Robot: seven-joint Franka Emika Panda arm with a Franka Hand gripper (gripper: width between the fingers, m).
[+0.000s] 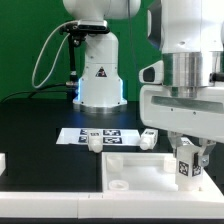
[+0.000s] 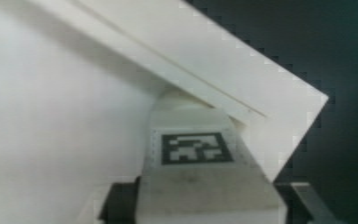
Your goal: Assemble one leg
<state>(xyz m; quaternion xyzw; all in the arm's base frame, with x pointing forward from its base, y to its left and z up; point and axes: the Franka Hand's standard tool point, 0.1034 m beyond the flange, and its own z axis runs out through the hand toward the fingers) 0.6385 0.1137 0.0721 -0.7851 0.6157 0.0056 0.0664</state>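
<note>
Left of the gripper (image 1: pixel 186 166), two short white plastic posts (image 1: pixel 95 141) lie spare near the marker board (image 1: pixel 98 132). Beneath it lies the large flat white panel (image 1: pixel 135 172), positioned to receive a leg. The fingers (image 2: pixel 297 203) clamp the short, chunky white tagged leg (image 2: pixel 197 160) upright, apparently at the panel's corner. The arm points straight down.

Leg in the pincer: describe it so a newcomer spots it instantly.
Find the large flat white panel at the front of the black table. Over its corner on the exterior view's right, the pincer grips the leg. The other legs lie loose by the marker board.
</note>
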